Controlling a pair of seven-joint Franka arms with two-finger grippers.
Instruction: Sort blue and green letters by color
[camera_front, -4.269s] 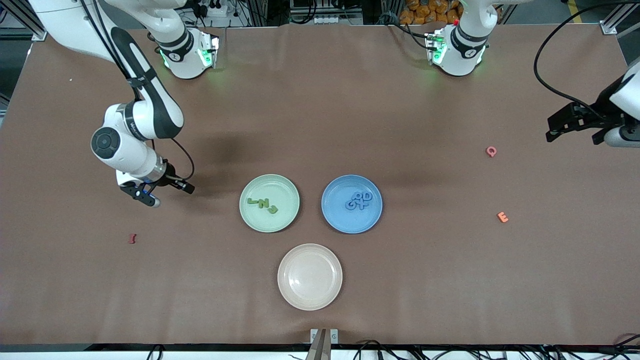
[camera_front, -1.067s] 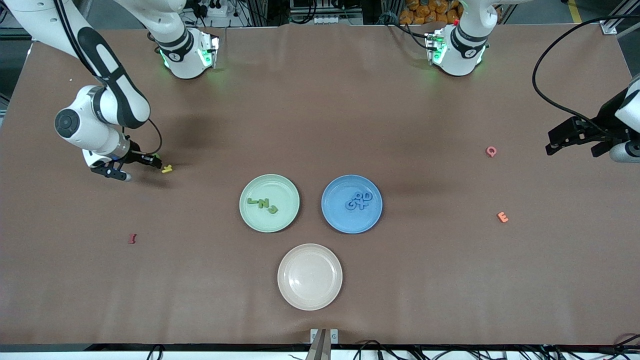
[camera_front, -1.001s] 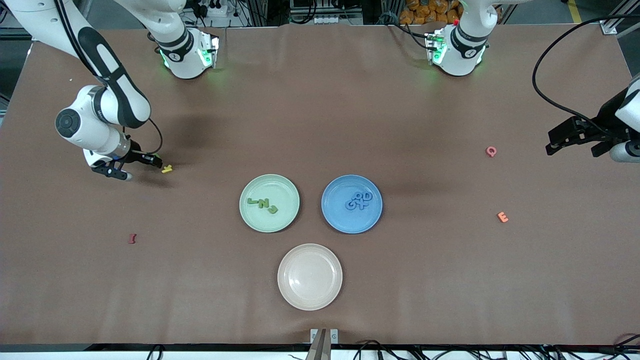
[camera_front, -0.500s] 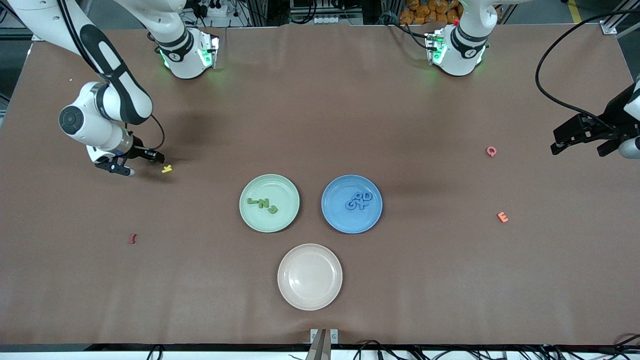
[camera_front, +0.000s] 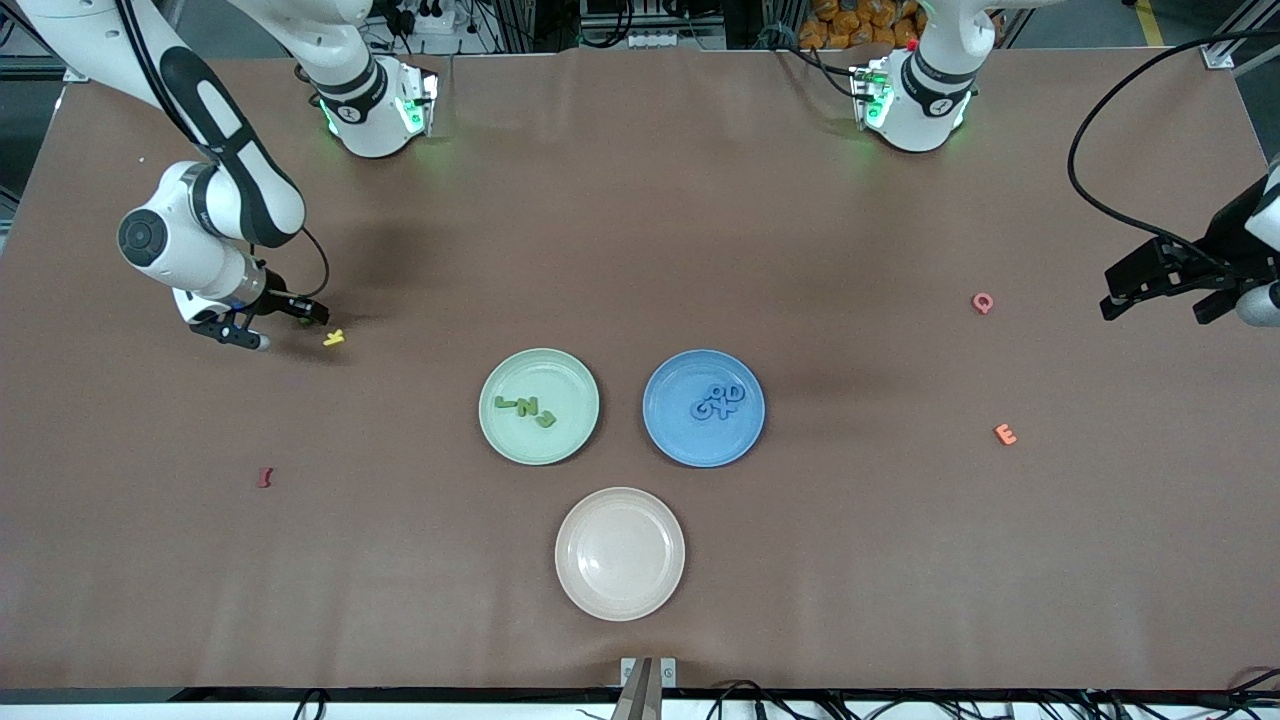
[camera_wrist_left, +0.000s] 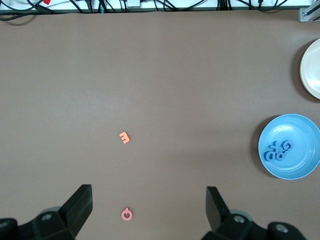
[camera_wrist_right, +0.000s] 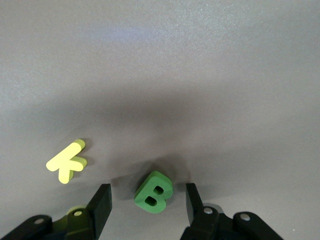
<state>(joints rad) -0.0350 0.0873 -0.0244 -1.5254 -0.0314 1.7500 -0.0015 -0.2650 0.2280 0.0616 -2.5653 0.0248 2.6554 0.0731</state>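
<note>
A green letter B (camera_wrist_right: 154, 192) lies flat on the table near the right arm's end, beside a yellow K (camera_wrist_right: 67, 162). My right gripper (camera_wrist_right: 147, 187) is down at the table with a finger on each side of the B. It is open, with a small gap on both sides. Three green letters (camera_front: 527, 407) lie in the green plate (camera_front: 560, 375). Several blue letters (camera_front: 718, 401) are piled in the blue plate (camera_front: 690, 445). My left gripper (camera_front: 1108, 295) hangs wide open and empty over the left arm's end of the table.
A pink Q (camera_front: 983, 302) and an orange E (camera_front: 1006, 434) lie toward the left arm's end. A dark red letter (camera_front: 265, 477) lies toward the right arm's end. An empty beige plate (camera_front: 572, 520) sits nearer the front camera than the two coloured plates.
My right gripper has stayed in place, and its fingers have drawn closer together around the green B. The left gripper has drifted a little. The letters have not moved.
</note>
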